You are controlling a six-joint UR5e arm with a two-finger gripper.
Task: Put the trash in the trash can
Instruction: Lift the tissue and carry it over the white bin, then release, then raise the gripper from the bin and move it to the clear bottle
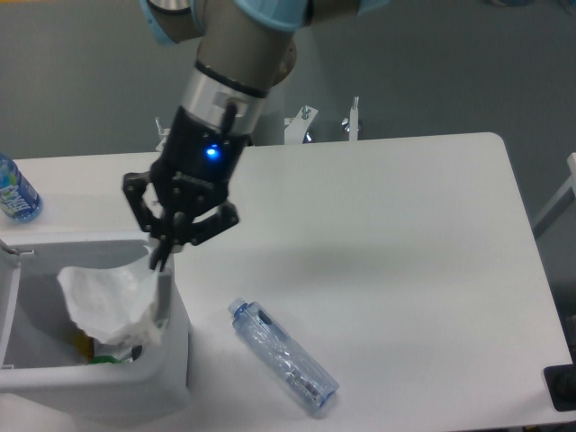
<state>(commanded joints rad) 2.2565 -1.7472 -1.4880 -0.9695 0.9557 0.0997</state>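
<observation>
Wrapper drop, first of two.
Gripper [160, 262] pinches wrapper [110, 300] over trash can [176, 358]; next: release, then fetch bottle [283, 356].

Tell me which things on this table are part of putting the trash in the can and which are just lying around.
Part of the job:
- white wrapper, pinched in the tool and hanging over the trash can
- clear crinkled bottle, lying on the table

Just lying around:
- small labelled bottle at the far left edge
</observation>
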